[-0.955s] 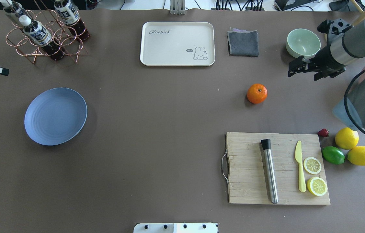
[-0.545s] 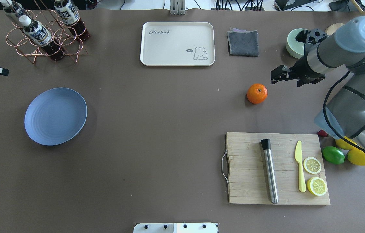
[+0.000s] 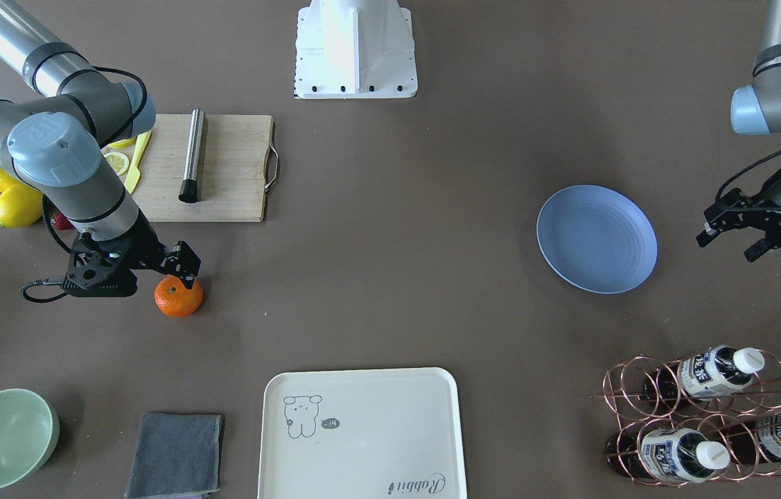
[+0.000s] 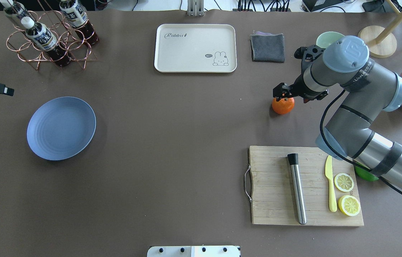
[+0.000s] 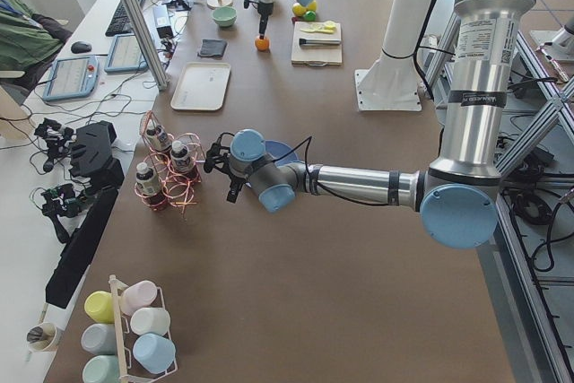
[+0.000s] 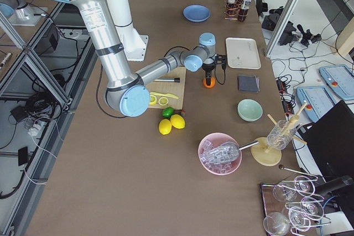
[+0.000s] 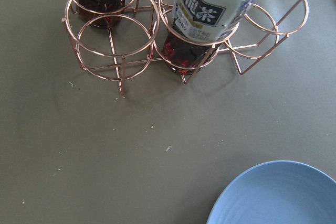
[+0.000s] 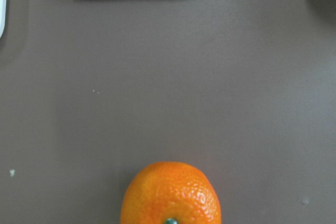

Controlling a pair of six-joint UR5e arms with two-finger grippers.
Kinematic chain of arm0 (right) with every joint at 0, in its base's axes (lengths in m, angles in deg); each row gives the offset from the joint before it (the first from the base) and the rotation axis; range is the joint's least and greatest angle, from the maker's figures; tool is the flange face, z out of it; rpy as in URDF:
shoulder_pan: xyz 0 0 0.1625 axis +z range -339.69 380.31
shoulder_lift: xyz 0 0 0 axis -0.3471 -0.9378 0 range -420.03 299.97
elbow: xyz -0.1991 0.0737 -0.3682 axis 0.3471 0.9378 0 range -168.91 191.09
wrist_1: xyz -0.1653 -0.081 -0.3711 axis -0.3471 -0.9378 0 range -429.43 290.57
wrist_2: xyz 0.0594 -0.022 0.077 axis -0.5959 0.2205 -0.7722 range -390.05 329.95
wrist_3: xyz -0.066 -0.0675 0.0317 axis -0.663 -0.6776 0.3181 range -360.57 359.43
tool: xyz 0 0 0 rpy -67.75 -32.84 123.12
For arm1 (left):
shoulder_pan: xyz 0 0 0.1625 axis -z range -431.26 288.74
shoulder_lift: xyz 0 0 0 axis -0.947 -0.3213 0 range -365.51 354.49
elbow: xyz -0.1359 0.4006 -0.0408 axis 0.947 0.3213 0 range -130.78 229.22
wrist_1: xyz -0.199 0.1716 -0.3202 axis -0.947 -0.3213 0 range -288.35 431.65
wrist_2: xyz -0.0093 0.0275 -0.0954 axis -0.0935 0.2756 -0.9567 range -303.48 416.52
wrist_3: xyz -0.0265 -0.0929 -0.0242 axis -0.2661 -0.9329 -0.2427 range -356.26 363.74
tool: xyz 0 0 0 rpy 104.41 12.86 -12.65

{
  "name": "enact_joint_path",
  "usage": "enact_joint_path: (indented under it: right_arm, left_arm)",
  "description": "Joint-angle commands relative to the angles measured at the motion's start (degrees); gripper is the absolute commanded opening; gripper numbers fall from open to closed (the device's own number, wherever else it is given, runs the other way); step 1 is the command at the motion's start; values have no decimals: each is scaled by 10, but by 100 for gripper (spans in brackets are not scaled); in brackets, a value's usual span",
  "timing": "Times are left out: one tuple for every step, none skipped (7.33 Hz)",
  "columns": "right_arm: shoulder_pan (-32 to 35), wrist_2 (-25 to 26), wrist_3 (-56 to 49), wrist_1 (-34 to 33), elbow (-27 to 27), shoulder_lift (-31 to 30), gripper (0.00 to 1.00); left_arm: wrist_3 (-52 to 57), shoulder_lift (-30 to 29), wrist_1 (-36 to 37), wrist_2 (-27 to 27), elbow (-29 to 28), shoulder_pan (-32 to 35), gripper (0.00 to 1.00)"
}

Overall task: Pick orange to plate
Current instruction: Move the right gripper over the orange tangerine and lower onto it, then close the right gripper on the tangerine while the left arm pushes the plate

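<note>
We see the orange just at 6 o'clock of the right gripper — fingers spread, almost above it — and the plate far at 9 o'clock.

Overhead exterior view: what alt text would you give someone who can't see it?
The robot's right gripper is poised over an orange on a brown table, with a blue plate far to the left. A cutting board with lemon slices lies nearer the camera; a cream tray and bottle rack sit farther back.
</note>
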Motion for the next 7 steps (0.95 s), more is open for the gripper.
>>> enact_joint_path:
  right_arm:
    - [-1, 0, 0, 0, 3, 2, 100]
    - [-1, 0, 0, 0, 2, 2, 100]
    - [0, 0, 1, 0, 1, 2, 100]
    - [0, 0, 2, 0, 0, 2, 100]
    - [0, 0, 6, 0, -1, 3, 100]
    - [-1, 0, 11, 0, -1, 4, 100]
    - [0, 0, 12, 0, -1, 6, 100]
  left_arm:
    - [-86, 0, -47, 10, -17, -92, 98]
    - [-90, 2, -63, 37, -19, -118, 98]
    - [-91, 3, -81, 39, -34, -123, 98]
    - [-91, 7, -89, 39, -40, -123, 98]
    - [-90, 12, -89, 37, -39, -123, 98]
    - [-91, 12, -90, 38, -38, -123, 88]
    - [-96, 12, -90, 36, -33, -123, 9]
